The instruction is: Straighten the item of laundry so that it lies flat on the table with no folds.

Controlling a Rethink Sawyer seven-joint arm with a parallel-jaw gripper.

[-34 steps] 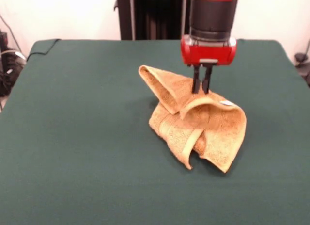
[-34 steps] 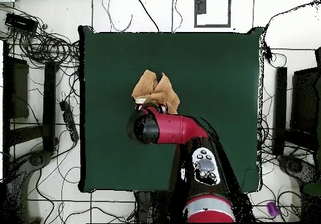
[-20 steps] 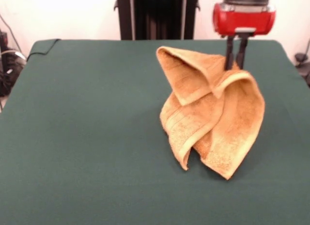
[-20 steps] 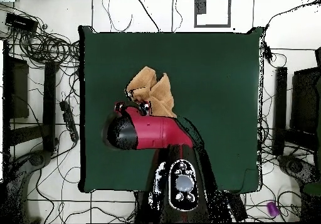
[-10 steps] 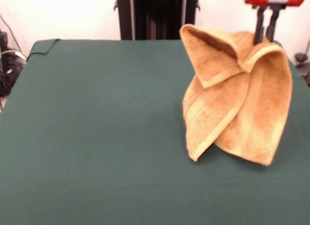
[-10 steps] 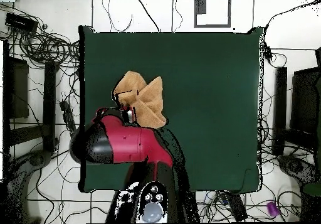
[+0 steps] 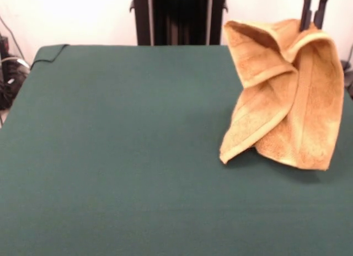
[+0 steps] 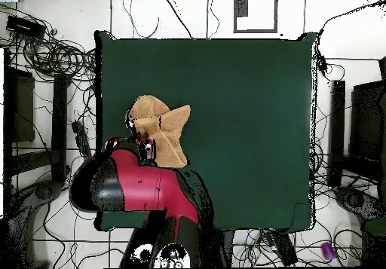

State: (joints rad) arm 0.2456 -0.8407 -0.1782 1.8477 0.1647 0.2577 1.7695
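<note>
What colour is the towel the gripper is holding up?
Orange-tan, with a paler woven border band; the towel shows best in the front view.

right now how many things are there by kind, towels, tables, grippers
towel: 1, orange-tan, hanging bunched from the gripper, lower end at the table
table: 1, dark green cloth
gripper: 1, pinching the towel's top edge
total: 3
</note>
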